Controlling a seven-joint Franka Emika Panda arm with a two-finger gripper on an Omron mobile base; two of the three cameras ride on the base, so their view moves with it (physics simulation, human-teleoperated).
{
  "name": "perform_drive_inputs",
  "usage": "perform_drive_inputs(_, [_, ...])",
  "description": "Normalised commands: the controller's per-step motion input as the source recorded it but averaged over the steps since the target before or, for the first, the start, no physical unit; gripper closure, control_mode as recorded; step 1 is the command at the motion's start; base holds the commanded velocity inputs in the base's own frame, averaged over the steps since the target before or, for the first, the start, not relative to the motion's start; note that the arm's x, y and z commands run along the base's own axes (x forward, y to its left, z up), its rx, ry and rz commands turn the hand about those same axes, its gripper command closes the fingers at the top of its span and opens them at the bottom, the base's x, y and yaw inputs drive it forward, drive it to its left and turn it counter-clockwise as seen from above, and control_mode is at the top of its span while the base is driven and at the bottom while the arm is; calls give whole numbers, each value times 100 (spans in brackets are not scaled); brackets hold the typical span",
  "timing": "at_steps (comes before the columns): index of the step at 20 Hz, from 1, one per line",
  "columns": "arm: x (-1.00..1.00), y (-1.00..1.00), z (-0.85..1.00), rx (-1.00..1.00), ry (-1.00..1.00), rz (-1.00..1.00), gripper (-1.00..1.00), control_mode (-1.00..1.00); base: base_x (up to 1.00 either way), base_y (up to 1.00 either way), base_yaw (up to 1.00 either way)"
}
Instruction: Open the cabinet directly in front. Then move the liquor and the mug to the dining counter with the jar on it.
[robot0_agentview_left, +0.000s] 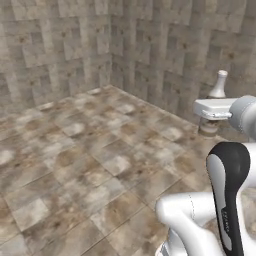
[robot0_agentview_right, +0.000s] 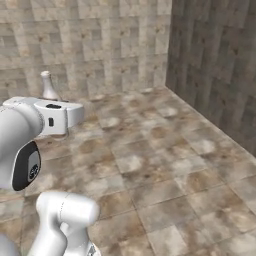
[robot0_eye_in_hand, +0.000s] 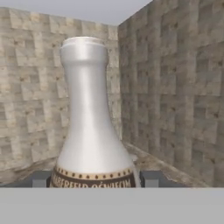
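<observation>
Going left to right in the hand view: the left fingertip is seen as a dark block low down, then the liquor bottle fills the middle, then the other fingertip sits on its right side at the same height. So the gripper is held fairly wide with the bottle's lower body between the pads, right at the brown label band. Whether the pads are actually pressed on it can't be told from here, though the bottle looks carried rather than parked.

From the left base view the liquor is seen just past the white hand, near the tiled wall; from the right base view its neck pokes up behind the wrist.

Handling-wise: it's judged to be rigid and smooth, probably glazed or glass, so slippery and breakable if dropped. The weight is likely carried low in the wide base. The flared lower body at the label is reckoned the best place to be gripped; the narrow neck would let it swing. Tilting should be avoided.
</observation>
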Motion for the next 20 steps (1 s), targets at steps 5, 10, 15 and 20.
perform_drive_inputs(5, [0, 0, 0, 0, 0, 0, 100, 100, 100, 0, 39])
perform_drive_inputs(10, [0, 0, 0, 0, 0, 0, 100, 100, 100, 0, 42])
perform_drive_inputs(15, [0, 0, 0, 0, 0, 0, 100, 100, 100, 0, 41])
perform_drive_inputs(20, [0, 0, 0, 0, 0, 0, 100, 100, 100, 0, 38])
